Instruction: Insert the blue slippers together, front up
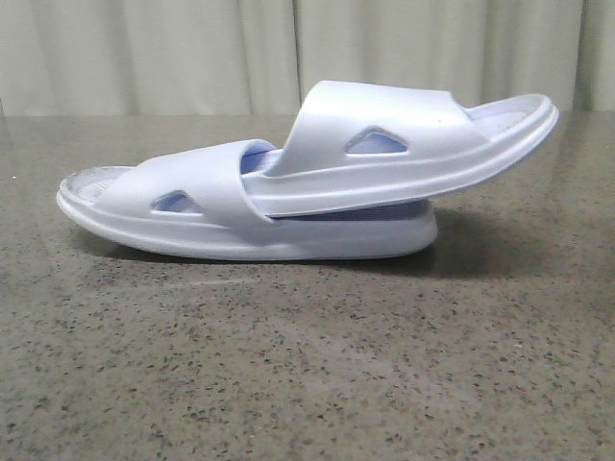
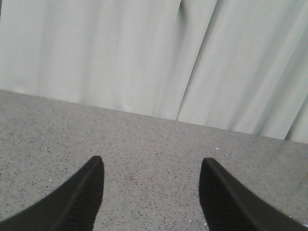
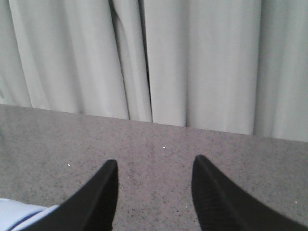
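Resting nested on table, blue slippers clear of both jaws; L gripper & R gripper wide, empty.

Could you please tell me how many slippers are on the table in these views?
2. One slipper lies flat on the table, toe end to the left. The other slipper has its heel pushed under the first one's strap, its front raised to the right. No others show.

Front view sits low and close over the table; both wrist views face the curtain, sharing tabletop
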`<state>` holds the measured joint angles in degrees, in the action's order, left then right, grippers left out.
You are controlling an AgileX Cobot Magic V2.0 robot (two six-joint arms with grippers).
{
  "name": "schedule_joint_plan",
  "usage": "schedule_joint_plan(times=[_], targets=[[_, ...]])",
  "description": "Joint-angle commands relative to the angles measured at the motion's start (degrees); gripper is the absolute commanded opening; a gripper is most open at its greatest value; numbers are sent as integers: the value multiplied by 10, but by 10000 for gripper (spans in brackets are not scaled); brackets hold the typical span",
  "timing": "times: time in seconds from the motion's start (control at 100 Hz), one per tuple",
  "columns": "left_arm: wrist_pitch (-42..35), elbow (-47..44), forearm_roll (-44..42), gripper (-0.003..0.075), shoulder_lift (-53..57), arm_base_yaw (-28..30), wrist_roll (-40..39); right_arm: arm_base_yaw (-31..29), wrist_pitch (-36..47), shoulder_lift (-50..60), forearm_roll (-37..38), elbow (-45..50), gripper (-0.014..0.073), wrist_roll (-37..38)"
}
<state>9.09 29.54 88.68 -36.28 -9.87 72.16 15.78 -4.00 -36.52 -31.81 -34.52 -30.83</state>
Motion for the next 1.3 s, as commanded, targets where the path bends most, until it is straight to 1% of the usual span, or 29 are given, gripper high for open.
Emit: schedule_joint_plan(times=[0.0, 0.12, 0.28, 0.41, 0.69, 0.87, 0.98, 1.04, 1.12, 1.21, 1.29], targets=[[-4, -3, -18, 382, 38, -4, 1, 0, 75, 17, 9, 17, 300, -7], [-5, -41, -21, 382, 80, -4, 1, 0, 93, 44, 15, 56, 300, -7], [-5, -97, -40, 382, 124, -4, 1, 0, 94, 87, 35, 99, 300, -8], [-7, -125, -44, 382, 149, -4, 1, 0, 91, 121, 35, 131, 300, -8], [-4, -158, -45, 382, 154, -4, 1, 0, 78, 152, 36, 176, 300, -8], [-4, -164, -45, 382, 154, -4, 1, 0, 96, 152, 36, 181, 299, -8], [-4, -164, -45, 378, 154, -4, 1, 0, 98, 152, 36, 181, 281, -8], [-4, -164, -45, 347, 154, -4, 1, 0, 98, 152, 36, 181, 238, -8], [-4, -164, -45, 277, 154, -4, 1, 0, 96, 152, 36, 181, 139, -8], [-4, -164, -44, 168, 154, -4, 1, 0, 95, 152, 36, 181, 20, -8], [-4, -164, -44, 65, 154, -4, 1, 0, 92, 152, 36, 181, -67, -8]])
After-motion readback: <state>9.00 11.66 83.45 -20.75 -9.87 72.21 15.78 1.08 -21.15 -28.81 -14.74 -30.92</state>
